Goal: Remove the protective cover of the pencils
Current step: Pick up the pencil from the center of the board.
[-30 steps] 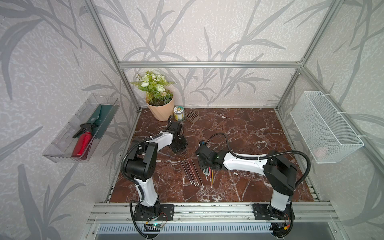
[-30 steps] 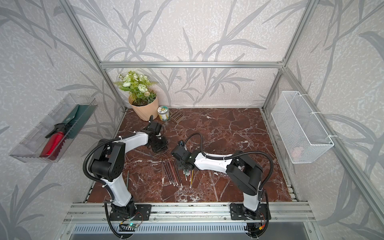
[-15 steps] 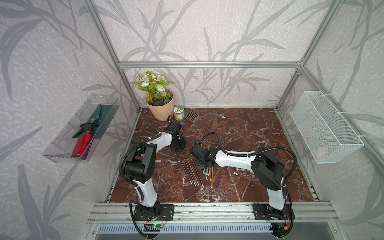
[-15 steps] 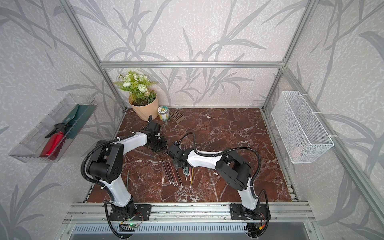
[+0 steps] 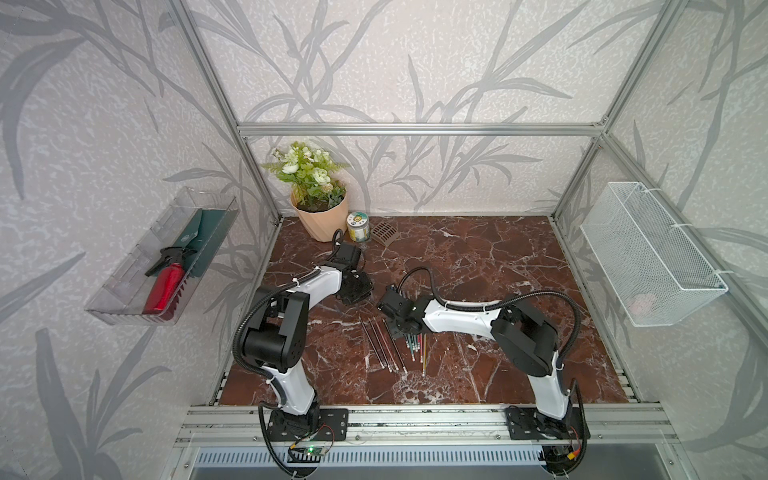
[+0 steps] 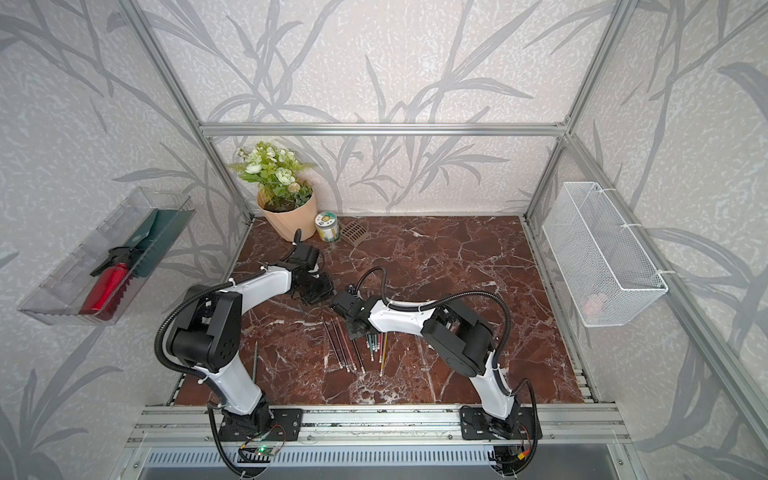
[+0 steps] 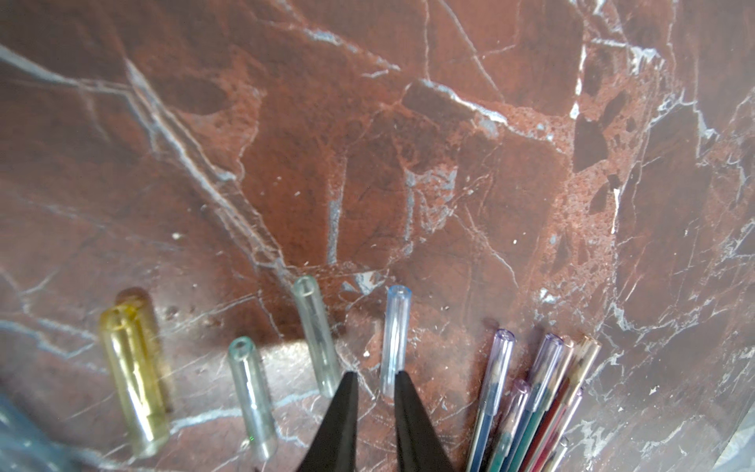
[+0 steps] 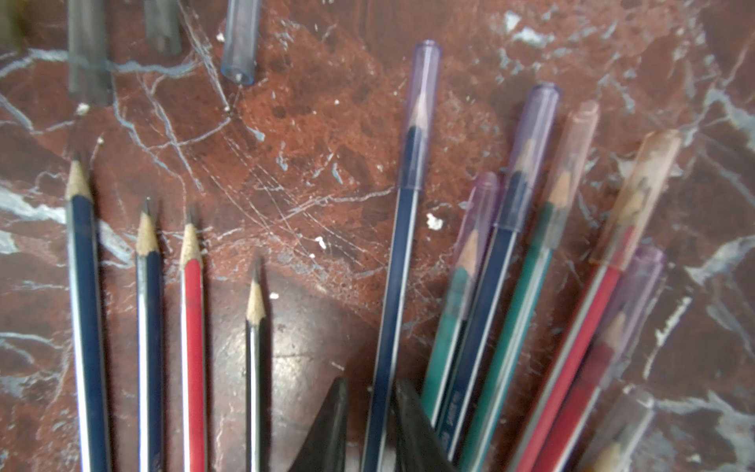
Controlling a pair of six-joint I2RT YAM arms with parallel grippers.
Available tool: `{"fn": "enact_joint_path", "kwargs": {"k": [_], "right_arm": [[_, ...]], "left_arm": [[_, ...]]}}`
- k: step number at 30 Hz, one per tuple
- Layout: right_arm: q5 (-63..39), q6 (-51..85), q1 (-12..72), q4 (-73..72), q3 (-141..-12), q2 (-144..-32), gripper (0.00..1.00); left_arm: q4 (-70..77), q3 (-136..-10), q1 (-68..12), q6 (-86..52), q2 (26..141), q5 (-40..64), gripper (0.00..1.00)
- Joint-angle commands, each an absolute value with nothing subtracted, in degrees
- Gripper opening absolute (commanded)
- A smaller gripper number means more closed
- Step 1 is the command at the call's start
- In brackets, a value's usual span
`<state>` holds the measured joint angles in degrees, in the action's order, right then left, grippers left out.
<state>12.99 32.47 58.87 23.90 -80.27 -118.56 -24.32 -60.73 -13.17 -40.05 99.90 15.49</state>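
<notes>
The pencils (image 5: 395, 347) lie fanned on the marble floor in both top views (image 6: 357, 347). In the right wrist view, several bare pencils (image 8: 149, 327) lie beside several capped ones (image 8: 510, 306). My right gripper (image 8: 371, 384) is open, its jaws astride a dark blue pencil (image 8: 402, 253) that wears a lilac protective cover (image 8: 423, 110). My left gripper (image 7: 376, 376) is open by a narrow gap with nothing in it. Its tips sit just short of a loose blue cover (image 7: 394, 339). A yellow cover (image 7: 135, 376) and two greenish ones (image 7: 251, 392) lie loose nearby.
A flower pot (image 5: 320, 216), a small tin (image 5: 358, 226) and a brown grid piece (image 5: 384, 232) stand at the back left. A wire basket (image 5: 648, 257) hangs on the right wall, and a clear tray (image 5: 124, 291) with a red bottle on the left wall. A slim green stick (image 6: 254, 361) lies by the left arm's base.
My right arm's elbow has swung leftward while its gripper stayed over the pencils' pointed ends. The left arm has barely moved.
</notes>
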Motion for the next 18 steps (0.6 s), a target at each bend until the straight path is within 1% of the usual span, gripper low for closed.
{"fn": "enact_joint_path", "kwargs": {"k": [1,8,12,15,18], "right_arm": [[12.7,32.3,59.0,25.7,-81.8,-120.1,0.23],[12.7,32.3,59.0,26.1,-82.6,-121.1,0.22],[13.0,32.4,58.9,27.4,-83.9,-122.4,0.23],[13.2,32.4,59.0,27.6,-84.2,-122.9,0.23],[13.3,32.4,59.0,27.9,-84.5,-123.5,0.23]], "left_arm": [[-23.1,-59.4,-13.0,-40.0,96.5,14.5,0.21],[-20.5,-56.6,-12.9,-40.4,91.8,13.4,0.21],[-18.1,-54.1,-12.9,-40.9,87.9,12.5,0.23],[-16.2,-51.9,-12.9,-41.3,84.4,11.4,0.27],[-13.7,-49.3,-12.8,-41.9,80.6,10.0,0.35]]}}
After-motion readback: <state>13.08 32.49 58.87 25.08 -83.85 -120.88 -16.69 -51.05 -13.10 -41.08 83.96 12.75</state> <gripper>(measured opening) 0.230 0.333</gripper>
